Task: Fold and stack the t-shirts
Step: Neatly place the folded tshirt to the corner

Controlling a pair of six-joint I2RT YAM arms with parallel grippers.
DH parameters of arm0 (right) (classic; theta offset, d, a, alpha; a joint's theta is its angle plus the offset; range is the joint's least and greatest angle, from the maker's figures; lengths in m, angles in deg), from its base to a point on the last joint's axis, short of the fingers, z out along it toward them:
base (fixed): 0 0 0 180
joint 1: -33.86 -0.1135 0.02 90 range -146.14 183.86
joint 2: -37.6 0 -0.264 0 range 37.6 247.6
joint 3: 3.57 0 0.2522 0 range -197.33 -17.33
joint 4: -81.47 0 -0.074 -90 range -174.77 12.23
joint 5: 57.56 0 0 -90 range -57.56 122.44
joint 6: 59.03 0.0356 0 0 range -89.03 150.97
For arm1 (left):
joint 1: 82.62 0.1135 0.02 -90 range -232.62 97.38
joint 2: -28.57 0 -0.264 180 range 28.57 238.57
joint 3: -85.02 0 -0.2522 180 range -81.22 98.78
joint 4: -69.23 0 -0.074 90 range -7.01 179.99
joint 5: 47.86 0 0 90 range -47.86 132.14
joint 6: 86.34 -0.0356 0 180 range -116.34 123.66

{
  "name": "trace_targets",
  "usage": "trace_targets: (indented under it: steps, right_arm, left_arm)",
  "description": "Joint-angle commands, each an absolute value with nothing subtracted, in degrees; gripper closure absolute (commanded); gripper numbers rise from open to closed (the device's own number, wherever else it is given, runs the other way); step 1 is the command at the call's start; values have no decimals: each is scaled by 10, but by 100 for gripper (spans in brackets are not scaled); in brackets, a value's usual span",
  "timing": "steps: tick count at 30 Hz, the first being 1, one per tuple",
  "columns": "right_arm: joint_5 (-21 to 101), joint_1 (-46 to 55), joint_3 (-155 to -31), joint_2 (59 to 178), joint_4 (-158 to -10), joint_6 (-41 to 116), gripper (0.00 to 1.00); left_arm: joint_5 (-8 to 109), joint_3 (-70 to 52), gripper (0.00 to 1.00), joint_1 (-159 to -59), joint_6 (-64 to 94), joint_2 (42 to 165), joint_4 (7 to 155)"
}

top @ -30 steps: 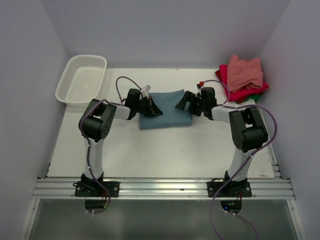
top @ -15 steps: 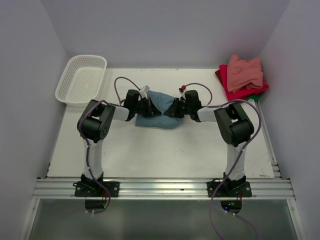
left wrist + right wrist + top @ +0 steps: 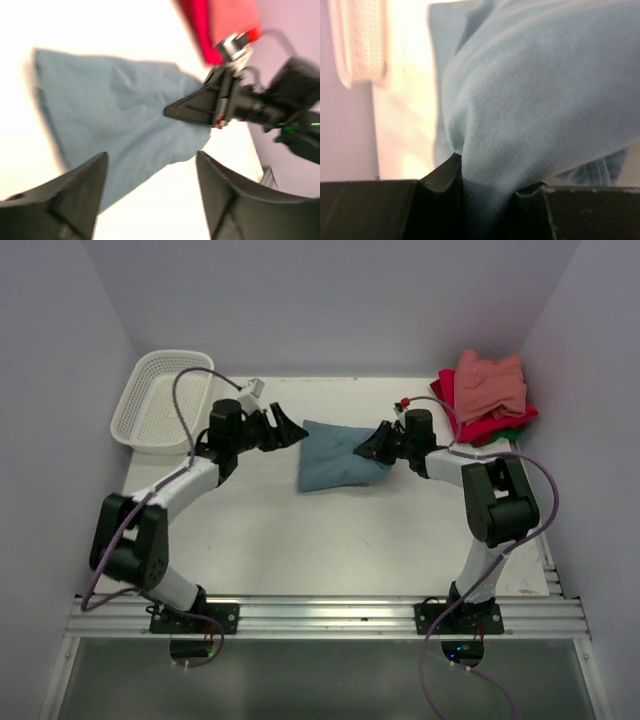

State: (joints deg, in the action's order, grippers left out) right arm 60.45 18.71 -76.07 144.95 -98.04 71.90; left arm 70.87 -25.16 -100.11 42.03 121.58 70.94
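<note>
1. Gripping: right jaws are clamped on the right-hand edge of the teal-blue t-shirt [image 3: 335, 460]. The right wrist view shows a fold of that fabric [image 3: 535, 90] pinched between the two black fingers [image 3: 440, 195].
2. Left jaws are spread wide with nothing between them. In the left wrist view, bare worktop and shirt [image 3: 115, 115] show through the gap.
3. Left jaws sit just off the shirt's 10 o'clock corner, near it but not touching, and point toward 3 o'clock.
4. The teal-blue shirt is around mid-worktop [image 3: 330, 540], slightly toward 12 o'clock. It is folded into a fairly smooth rectangle, held at its right edge by the right jaws.
5. Can't tell whether the pinched edge is off the surface.
6. The stack is at the 1–2 o'clock corner: salmon-pink t-shirt [image 3: 490, 383] on top, red t-shirt [image 3: 495, 425] under it, and a sliver of green t-shirt [image 3: 512, 436] at the bottom edge. It is well apart from the teal one.
7. White mesh basket [image 3: 165, 400] is in the 10–11 o'clock corner, tilted against the left wall.
</note>
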Motion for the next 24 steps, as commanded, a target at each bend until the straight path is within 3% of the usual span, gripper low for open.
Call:
trace_targets:
  steps: [1, 5, 14, 17, 24]
  right_arm:
    - [593, 234, -781, 1385, -1052, 785, 100]
    - [553, 281, -828, 1387, -1109, 823, 100]
    - [326, 336, -915, 1423, -1234, 843, 100]
    - [241, 375, -900, 1439, -1363, 873, 100]
    - [221, 435, -970, 1528, -1487, 892, 100]
  left_arm:
    - [656, -257, 20, -990, 422, 1073, 724]
    - [667, -316, 17, -990, 442, 1007, 721]
    - [713, -449, 19, -990, 416, 964, 742]
    - [717, -482, 20, -990, 405, 945, 747]
    - [710, -490, 22, -990, 368, 930, 798]
